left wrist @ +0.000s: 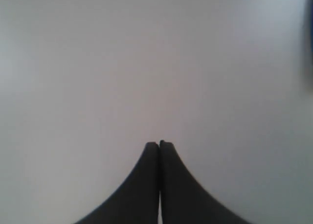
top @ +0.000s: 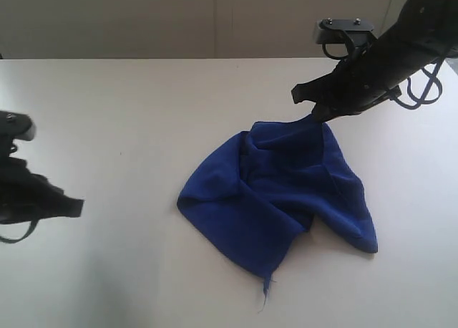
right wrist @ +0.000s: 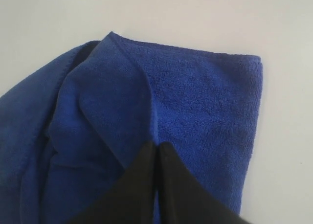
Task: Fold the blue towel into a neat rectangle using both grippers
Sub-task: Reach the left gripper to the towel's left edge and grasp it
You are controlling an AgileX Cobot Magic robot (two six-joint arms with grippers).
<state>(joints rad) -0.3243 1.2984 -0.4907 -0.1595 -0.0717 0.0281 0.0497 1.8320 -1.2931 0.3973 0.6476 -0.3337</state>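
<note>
Centrally, a white table (top: 129, 113) is shown bearing the blue towel (top: 279, 192), which is heaped right of centre in the exterior view. It is bunched into overlapping folds rather than spread flat, and no neat rectangle has yet been formed, so the task is judged to be at an early stage.

At the towel's far edge the cloth is drawn up into a small peak. That peak is met by the right gripper (top: 313, 115), whose jaws are pressed together with a pinch of the fabric taken between them. In the right wrist view the closed tips are seen laid over the folded blue pile, with one hemmed corner lying flat beyond them. The hold is judged to be meant for lifting or dragging that edge, so that the bunched layers can be pulled straight.

Well apart from the cloth, at the left of the exterior view, the left gripper (top: 71, 208) is seen low over bare tabletop. Its jaws are shut tight on nothing, as its own wrist view confirms. It is judged to be on its way to the middle of the cloth to take hold there.

Nearest the camera, a loose thread (top: 266, 288) is seen trailing from the towel's lowest corner onto the table.
</note>
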